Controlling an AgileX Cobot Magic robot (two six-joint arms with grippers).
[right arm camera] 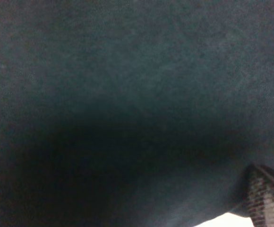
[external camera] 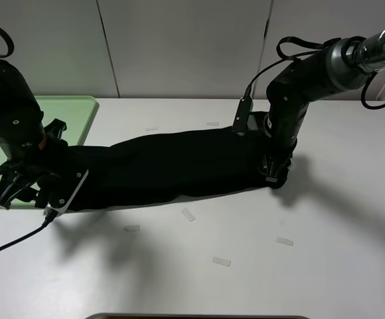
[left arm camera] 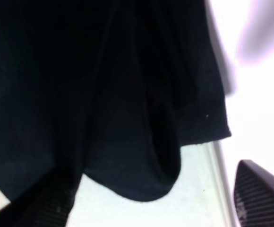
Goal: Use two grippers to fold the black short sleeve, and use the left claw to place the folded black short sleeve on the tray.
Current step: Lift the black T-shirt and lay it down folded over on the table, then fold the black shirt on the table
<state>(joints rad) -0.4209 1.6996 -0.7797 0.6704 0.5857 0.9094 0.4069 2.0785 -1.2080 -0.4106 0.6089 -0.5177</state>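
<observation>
The black short sleeve (external camera: 179,166) lies folded into a long band across the table, with no print showing. At the band's left end is my left claw (external camera: 36,189). In the left wrist view its fingers (left arm camera: 257,194) stand wide apart, open, and loose folds of the shirt (left arm camera: 104,94) hang between them. My right gripper (external camera: 277,174) presses down at the band's right end. The right wrist view is filled with cloth (right arm camera: 127,94), and only one finger (right arm camera: 269,201) shows, at the far corner. The pale green tray (external camera: 73,109) sits at the back left, beside the left arm.
Several small pale paper scraps (external camera: 188,214) lie on the white table, in front of the shirt and behind it. A dark object's edge (external camera: 199,317) shows at the front of the table. A grey panelled wall stands behind.
</observation>
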